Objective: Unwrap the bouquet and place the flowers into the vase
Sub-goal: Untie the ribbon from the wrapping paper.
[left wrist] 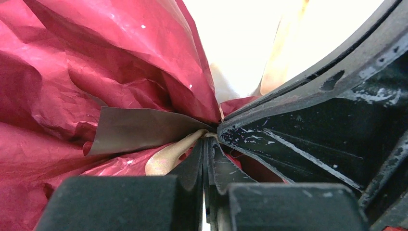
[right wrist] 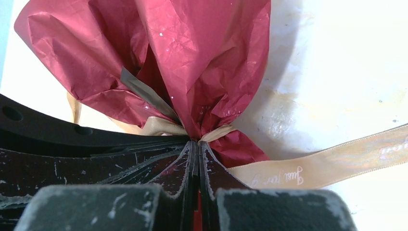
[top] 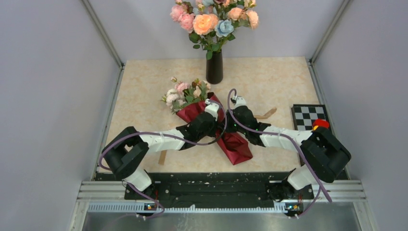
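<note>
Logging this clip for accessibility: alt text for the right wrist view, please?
The right gripper is shut on the tan ribbon where it cinches the maroon-wrapped bouquet. A ribbon tail trails right across the pale table.

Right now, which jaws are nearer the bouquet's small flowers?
Left, narrowly. Both jaws pinch the ribbon at the tie, tips almost meeting. The left jaws are on the side of the flowers; the right jaws sit on the far side.

Maroon paper bouquet [top: 236,144] lying flat mid-table, wrapped, pale flowers [top: 185,95] pointing left of upright black vase [top: 214,67]
</note>
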`<act>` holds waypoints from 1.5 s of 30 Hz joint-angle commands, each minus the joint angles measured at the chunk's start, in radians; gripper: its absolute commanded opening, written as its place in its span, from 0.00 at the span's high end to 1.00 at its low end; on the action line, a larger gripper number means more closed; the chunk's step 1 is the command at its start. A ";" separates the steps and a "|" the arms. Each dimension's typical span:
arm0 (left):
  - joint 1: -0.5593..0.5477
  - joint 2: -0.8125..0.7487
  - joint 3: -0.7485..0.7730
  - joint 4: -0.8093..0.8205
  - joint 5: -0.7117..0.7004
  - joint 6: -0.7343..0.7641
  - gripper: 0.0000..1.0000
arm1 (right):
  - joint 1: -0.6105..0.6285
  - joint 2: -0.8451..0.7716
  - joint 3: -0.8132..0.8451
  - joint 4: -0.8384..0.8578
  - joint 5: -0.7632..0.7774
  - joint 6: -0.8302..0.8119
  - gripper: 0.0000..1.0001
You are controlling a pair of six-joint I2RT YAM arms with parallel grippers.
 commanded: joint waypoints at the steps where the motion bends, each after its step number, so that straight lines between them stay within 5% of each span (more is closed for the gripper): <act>1: 0.010 -0.017 -0.014 0.054 -0.066 0.006 1.00 | 0.001 -0.003 0.008 0.016 -0.011 -0.006 1.00; 20: 0.010 -0.130 -0.127 0.060 -0.123 -0.139 1.00 | -0.025 -0.082 -0.037 -0.007 0.081 0.018 1.00; 27: 0.010 -0.174 -0.110 0.081 -0.026 -0.106 1.00 | -0.027 -0.141 -0.026 -0.066 0.070 -0.046 0.62; 31: 0.010 -0.172 -0.098 0.102 0.021 -0.115 0.97 | -0.030 -0.183 -0.028 -0.127 0.094 -0.102 0.48; 45: 0.010 -0.060 -0.010 0.102 0.080 -0.099 0.74 | -0.048 -0.194 -0.097 -0.105 0.019 -0.123 0.46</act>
